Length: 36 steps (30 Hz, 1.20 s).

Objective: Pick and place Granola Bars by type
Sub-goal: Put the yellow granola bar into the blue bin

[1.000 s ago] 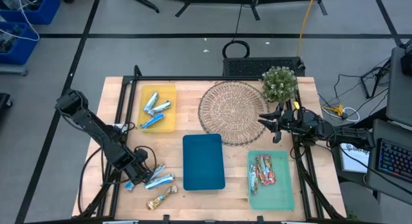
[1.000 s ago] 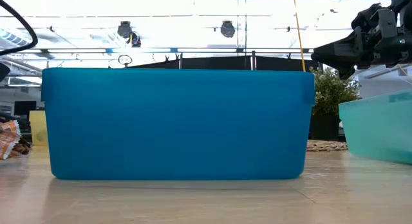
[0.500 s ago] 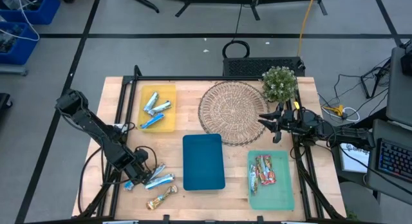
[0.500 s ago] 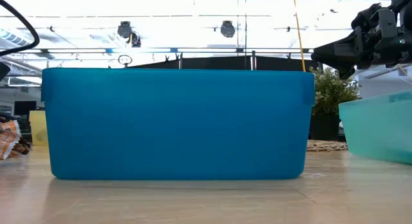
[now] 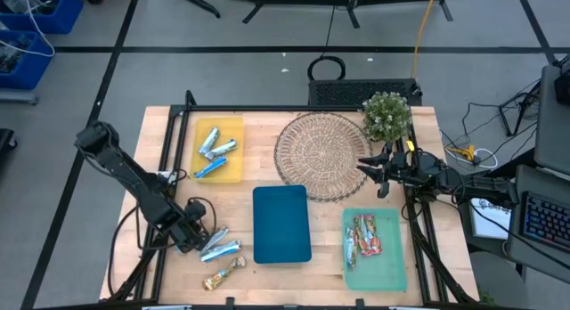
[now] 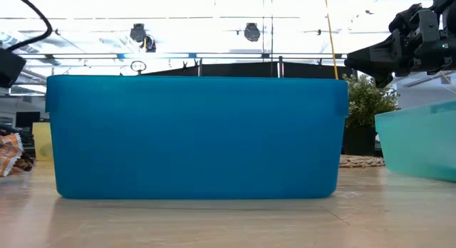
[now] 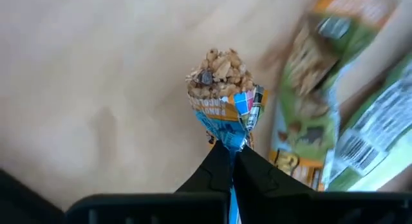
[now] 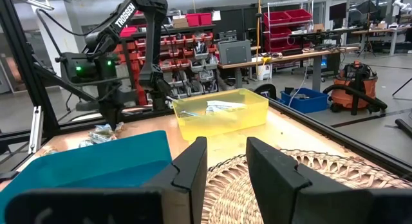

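My left gripper (image 5: 189, 238) stands over the table's near left corner, pointing down, shut on a blue-wrapped granola bar (image 7: 223, 95). Three loose bars lie beside it: two silver-blue ones (image 5: 215, 237) (image 5: 222, 249) and a tan one (image 5: 223, 274). A yellow tray (image 5: 233, 172) holds blue-and-silver bars (image 5: 214, 142). A green tray (image 5: 392, 265) holds red bars (image 5: 364, 236). My right gripper (image 5: 372, 173) hovers open at the far right, over the wicker mat's edge, with nothing between its fingers (image 8: 193, 166). My left gripper pinches the blue bar's crimped wrapper end (image 7: 233, 141) between its two fingertips. The fingers come from above, pointing down. The bar hangs below them, its other end toward the table; whether it is clear of the wood I cannot tell.
A dark blue tray (image 5: 281, 224) lies at the near middle and fills the low view (image 6: 192, 134). A round wicker mat (image 5: 319, 154) and a potted plant (image 5: 386, 116) are at the far right. Bare wood lies between the trays.
My left gripper has shut on the blue bar that lay by its fingers at the near left corner; the bar no longer shows on the wood in the high view. The wrist has rolled a little.
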Tool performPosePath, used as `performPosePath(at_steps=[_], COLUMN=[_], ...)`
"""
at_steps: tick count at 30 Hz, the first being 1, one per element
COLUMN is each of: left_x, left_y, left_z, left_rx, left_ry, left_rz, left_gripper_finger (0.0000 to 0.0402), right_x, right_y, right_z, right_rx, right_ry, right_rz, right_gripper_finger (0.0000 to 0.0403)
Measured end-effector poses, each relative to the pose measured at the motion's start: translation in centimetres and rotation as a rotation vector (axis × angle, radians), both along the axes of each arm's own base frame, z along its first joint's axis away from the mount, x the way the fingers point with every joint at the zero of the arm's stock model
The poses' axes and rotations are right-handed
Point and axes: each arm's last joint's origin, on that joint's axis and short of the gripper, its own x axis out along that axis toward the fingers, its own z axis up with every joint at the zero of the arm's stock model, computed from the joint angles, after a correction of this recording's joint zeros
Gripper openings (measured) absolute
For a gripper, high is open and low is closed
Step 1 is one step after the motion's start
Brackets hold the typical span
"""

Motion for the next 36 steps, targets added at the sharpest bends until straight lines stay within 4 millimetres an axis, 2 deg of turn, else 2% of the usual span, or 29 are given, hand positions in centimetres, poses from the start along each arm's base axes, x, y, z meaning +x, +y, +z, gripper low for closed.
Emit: performPosePath(at_steps=[10, 18, 23, 27, 36], left_x=[-0.3, -0.3, -0.6, -1.2, -2.4], left_y=[1.7, 3.0, 4.0, 4.9, 7.6], left_z=[2.0, 4.2, 5.6, 6.8, 8.8], left_rx=[0.214, 0.506, 0.743, 0.878, 0.999], left_ry=[-0.280, -0.580, -0.710, -0.780, -0.806], left_rz=[-0.094, -0.210, -0.261, -0.260, -0.221], left_gripper_finger=[0.0006, 0.0006, 0.0006, 0.0006, 0.0006], right_x=[0.0, 0.0, 0.0, 0.0, 0.0], right_y=[0.0, 0.0, 0.0, 0.0, 0.0], right_z=[0.0, 0.0, 0.0, 0.0, 0.0], right_rx=[0.000, 0.000, 0.000, 0.000, 0.000], right_ry=[0.000, 0.000, 0.000, 0.000, 0.000], right_rz=[0.000, 0.000, 0.000, 0.000, 0.000], right_gripper_finger=[0.0100, 0.0100, 0.0100, 0.0100, 0.0100])
